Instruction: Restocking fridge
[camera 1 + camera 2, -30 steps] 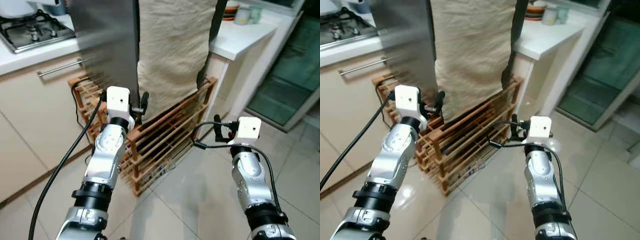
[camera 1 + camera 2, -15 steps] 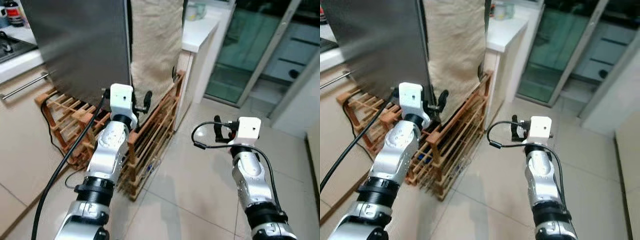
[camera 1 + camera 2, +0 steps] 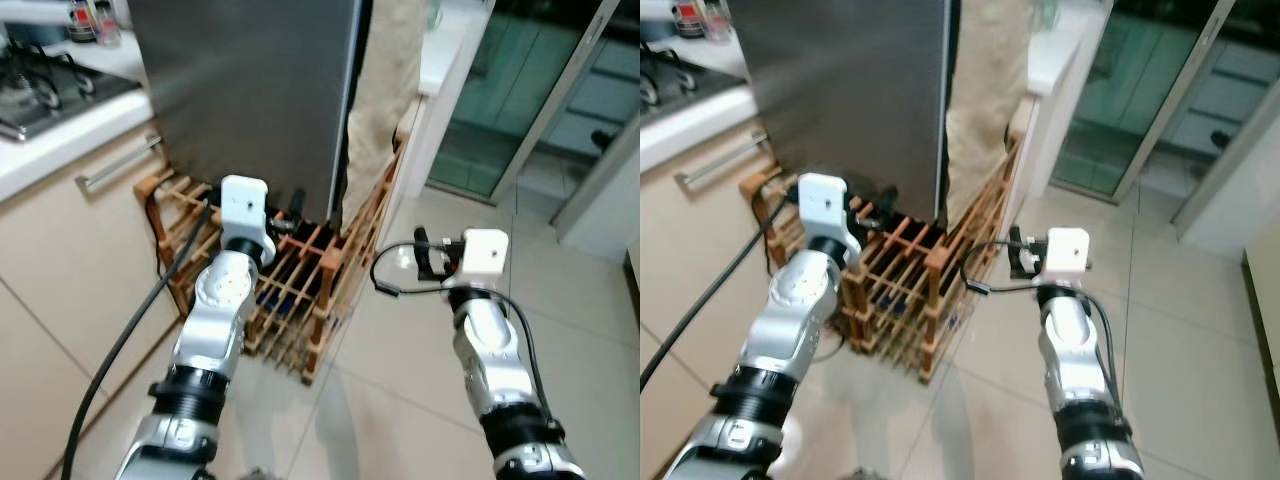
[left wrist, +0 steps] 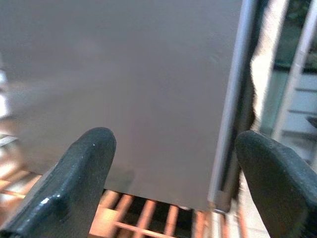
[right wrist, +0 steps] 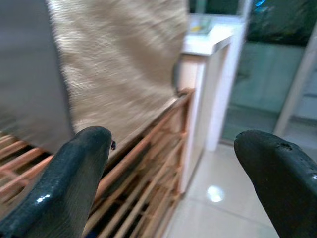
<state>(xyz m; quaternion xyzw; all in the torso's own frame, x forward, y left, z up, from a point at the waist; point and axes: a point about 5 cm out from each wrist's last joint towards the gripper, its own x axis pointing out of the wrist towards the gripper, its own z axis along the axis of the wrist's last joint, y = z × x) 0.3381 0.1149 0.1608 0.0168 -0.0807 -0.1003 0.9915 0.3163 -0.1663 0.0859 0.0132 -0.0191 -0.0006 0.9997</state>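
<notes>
The fridge's grey steel side (image 3: pixel 250 90) stands straight ahead, with a beige cloth (image 3: pixel 385 90) hanging along its right edge. A low wooden slatted rack (image 3: pixel 300 290) sits on the floor at its foot. My left gripper (image 3: pixel 285 215) is raised just in front of the steel panel, above the rack, open and empty. The left wrist view has both fingers (image 4: pixel 84 173) spread wide before the panel. My right gripper (image 3: pixel 430 258) hovers over the tiles right of the rack, open and empty, its fingers (image 5: pixel 74 183) pointing at the cloth and rack.
A counter with a gas hob (image 3: pixel 40 90) and a drawer with a metal handle (image 3: pixel 115 165) run along the left. A white counter (image 3: pixel 445 50) stands behind the cloth. Glass sliding doors (image 3: pixel 520 100) are at the right. Pale floor tiles (image 3: pixel 400 400) lie open to the right.
The whole picture has shifted as the camera swung right and then back left. The steel panel now sits centred. Both arms hold the same raised pose, fingers still apart.
</notes>
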